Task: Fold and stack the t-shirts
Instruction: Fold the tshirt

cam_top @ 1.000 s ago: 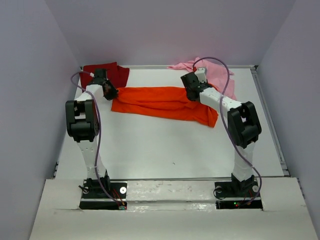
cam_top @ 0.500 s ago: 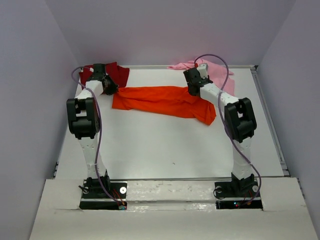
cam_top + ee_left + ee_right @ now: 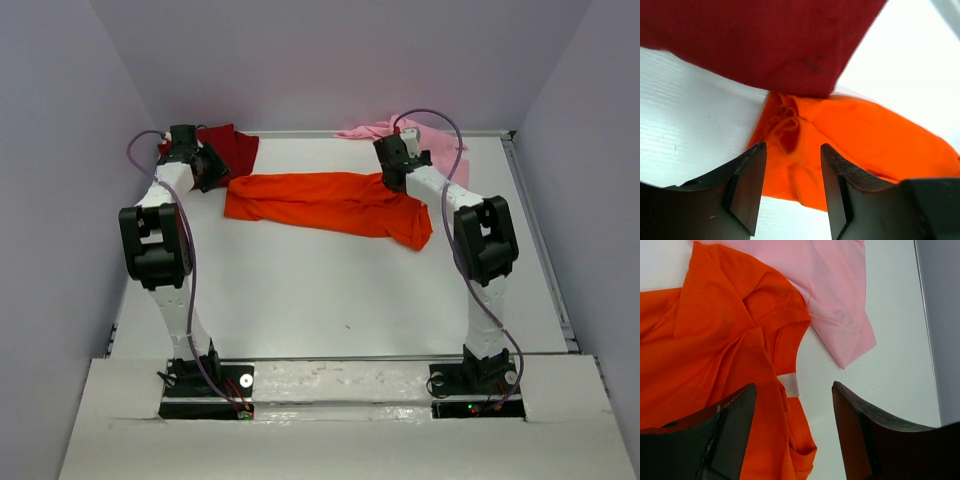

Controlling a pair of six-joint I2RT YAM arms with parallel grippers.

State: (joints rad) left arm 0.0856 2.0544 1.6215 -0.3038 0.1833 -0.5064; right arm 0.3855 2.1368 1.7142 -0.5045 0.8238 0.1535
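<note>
The bright orange t-shirt (image 3: 320,202) lies bunched in a long strip across the back of the table, its right end drooping forward. A dark red t-shirt (image 3: 232,148) sits at the back left corner and a light pink t-shirt (image 3: 442,142) at the back right. My left gripper (image 3: 207,166) hovers open over the orange shirt's left end (image 3: 865,140), beside the dark red cloth (image 3: 755,40). Open too, my right gripper (image 3: 393,168) hangs above the orange collar (image 3: 715,340) and its white label (image 3: 788,385), with the pink sleeve (image 3: 830,285) just beyond. Neither holds anything.
The white table (image 3: 330,290) is boxed in by pale walls on three sides. A metal rail (image 3: 540,240) runs along its right edge. Both arm bases stand at the near edge.
Both grippers have opened and let go of the orange shirt, which now rests on the table. Both arms have moved toward the back corners.
</note>
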